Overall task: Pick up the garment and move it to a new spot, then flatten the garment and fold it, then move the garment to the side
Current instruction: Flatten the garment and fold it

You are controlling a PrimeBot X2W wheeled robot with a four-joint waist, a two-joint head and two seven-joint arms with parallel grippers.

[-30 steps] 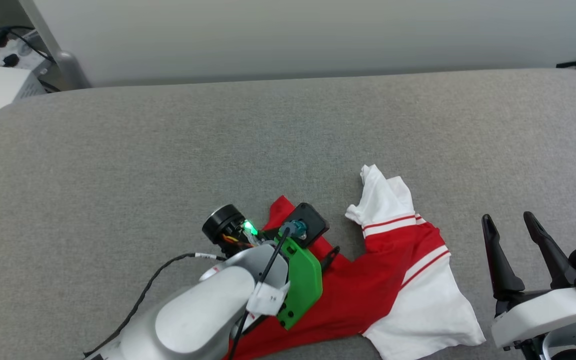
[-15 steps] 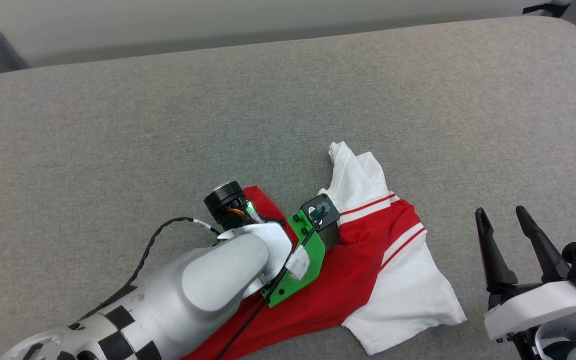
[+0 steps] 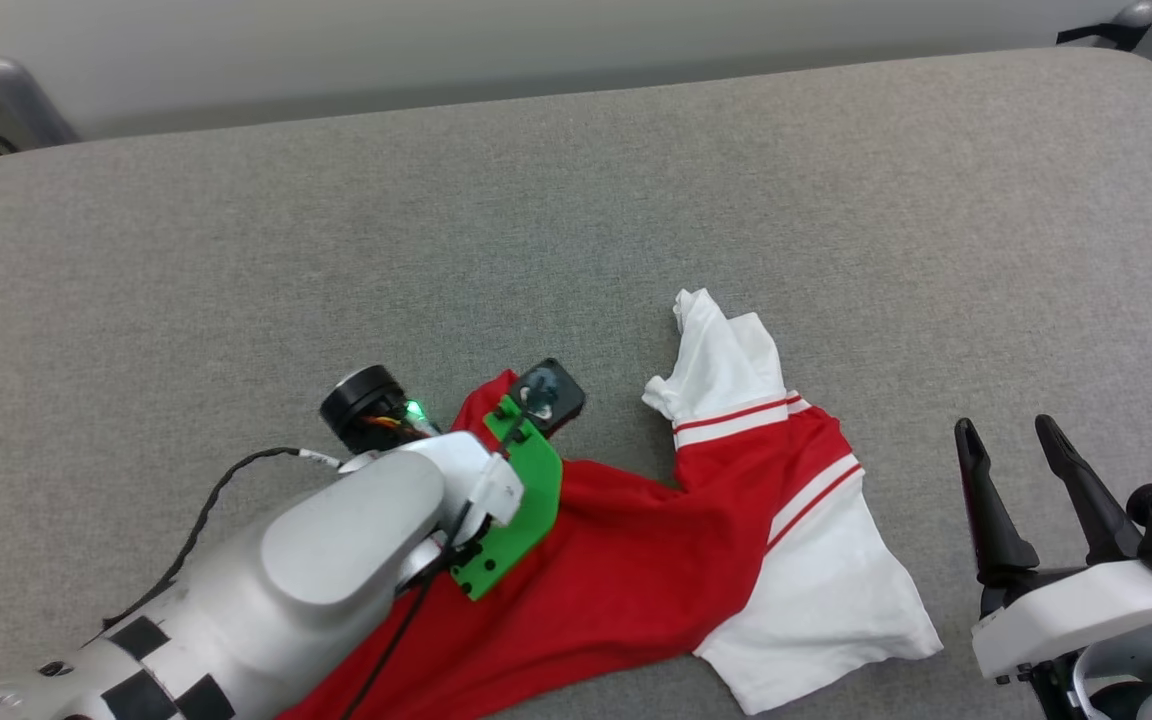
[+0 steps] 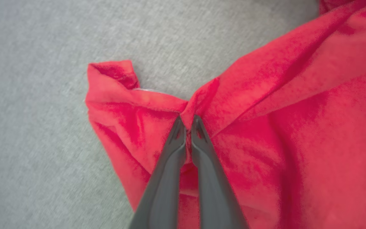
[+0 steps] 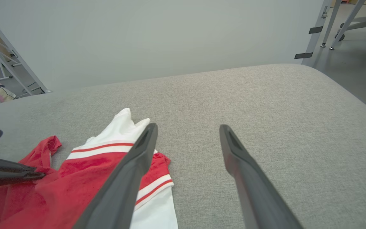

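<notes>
Garment (image 3: 636, 570) lies crumpled on the grey padded surface (image 3: 436, 230), near its front edge. The red body is bunched, one white sleeve is spread at the lower right of the head view, and the other points up that view. The left gripper (image 4: 187, 122) is clamped on a fold of red cloth near the garment's left corner, with fabric pinched between its fingertips. The right gripper (image 3: 1006, 425) stands beside the spread white sleeve, apart from it, jaws wide and holding nothing.

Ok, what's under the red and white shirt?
The shirt lies on the grey cushion, which shows beside it. Anything right beneath the cloth is covered, so I cannot tell.
</notes>
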